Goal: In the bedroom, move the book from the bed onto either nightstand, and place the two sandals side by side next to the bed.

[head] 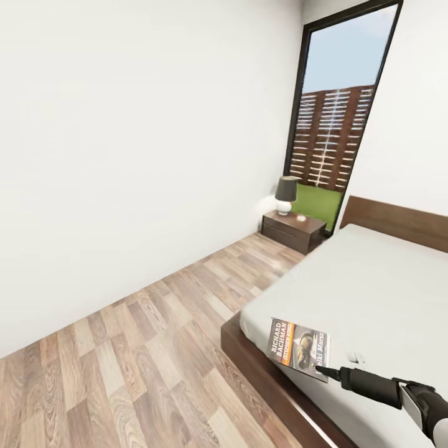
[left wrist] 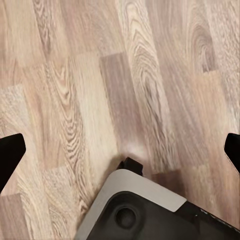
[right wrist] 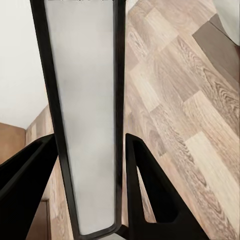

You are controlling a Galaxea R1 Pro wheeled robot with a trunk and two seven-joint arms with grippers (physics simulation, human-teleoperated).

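The book (head: 298, 348), dark with an orange band and white lettering, hangs over the near-left edge of the bed (head: 373, 280), a light-grey mattress in a dark brown frame. My right gripper (head: 326, 372) is shut on the book's lower corner. In the right wrist view the book's (right wrist: 85, 115) page edge runs between the two black fingers (right wrist: 145, 175). A dark wooden nightstand (head: 292, 229) stands at the bed's head, near the window. My left gripper (left wrist: 120, 150) is open above the wooden floor, fingertips (left wrist: 10, 150) far apart. The sandals are out of view.
A dark-shaded lamp (head: 286, 194) and a small white object stand on the nightstand. A tall window (head: 336, 124) fills the far corner. Wooden floor (head: 124, 361) runs between the white wall and the bed. The robot's base (left wrist: 145, 210) sits under the left gripper.
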